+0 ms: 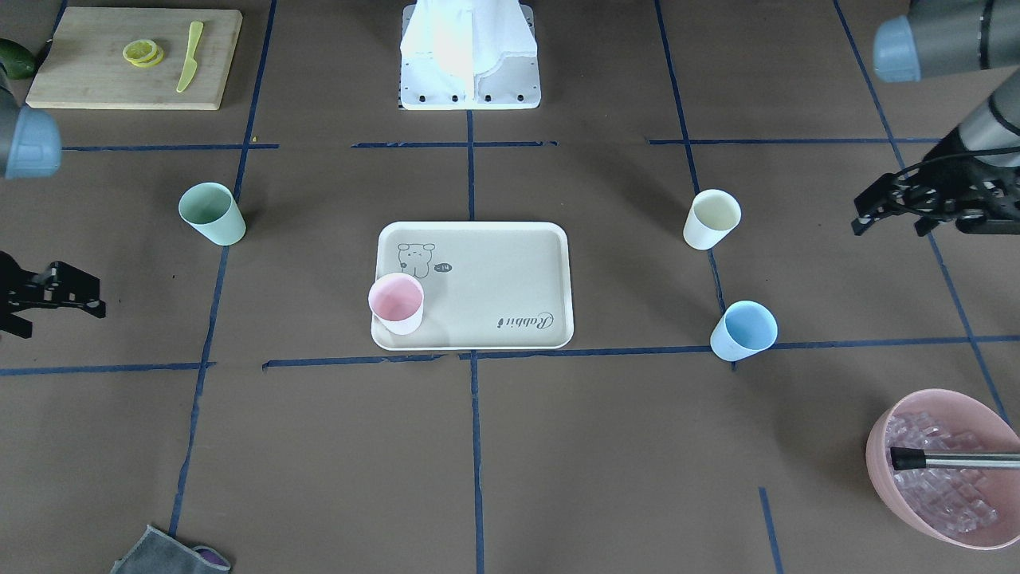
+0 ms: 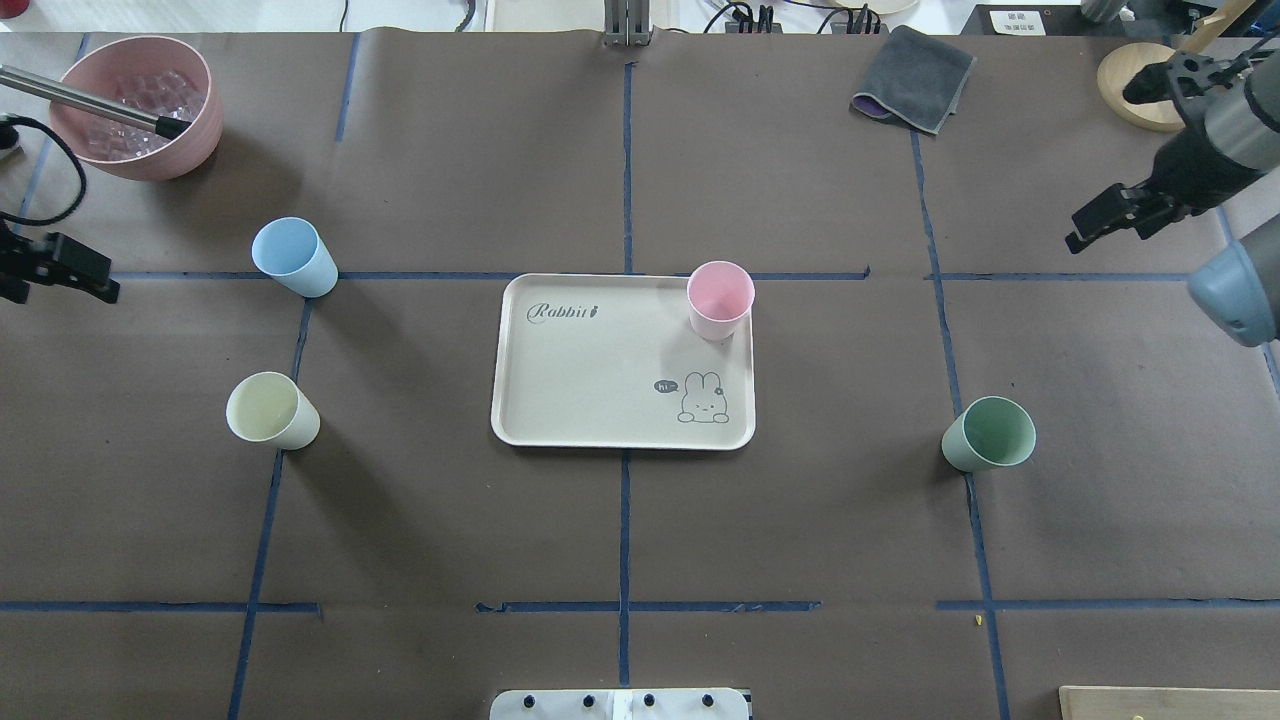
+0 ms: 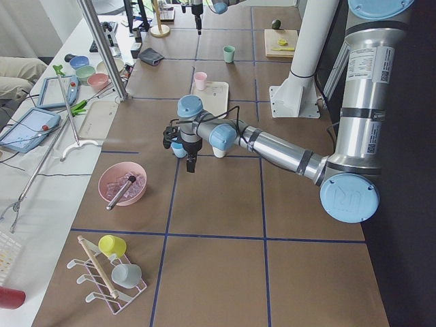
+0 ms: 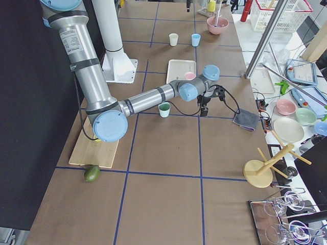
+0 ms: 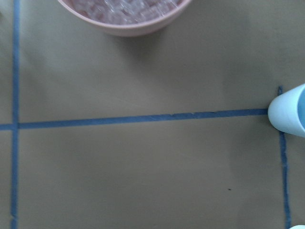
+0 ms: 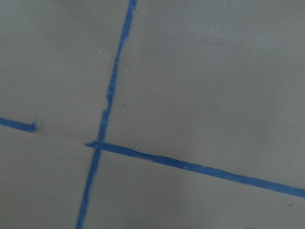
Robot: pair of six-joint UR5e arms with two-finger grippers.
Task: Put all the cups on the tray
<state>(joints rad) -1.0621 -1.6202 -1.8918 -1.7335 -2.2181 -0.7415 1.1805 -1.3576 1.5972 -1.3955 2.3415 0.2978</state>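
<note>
The cream-beige tray (image 2: 600, 370) lies in the middle of the table, also in the front view (image 1: 494, 275). The pink cup (image 2: 720, 298) stands upright on its far right corner. The blue cup (image 2: 293, 256) and cream cup (image 2: 271, 410) stand on the table to the tray's left. The green cup (image 2: 989, 433) stands to its right. My left gripper (image 2: 60, 288) hovers open and empty at the table's left edge, left of the blue cup, whose side shows in the left wrist view (image 5: 287, 112). My right gripper (image 2: 1105, 236) hovers open and empty at the far right.
A pink bowl of clear cubes (image 2: 135, 100) with a metal-handled tool in it stands at the far left corner. A grey cloth (image 2: 915, 75) and a wooden stand base (image 2: 1135, 85) are at the far right. A cutting board (image 1: 131, 56) with lemon slices and a knife lies near the robot base (image 1: 470, 72).
</note>
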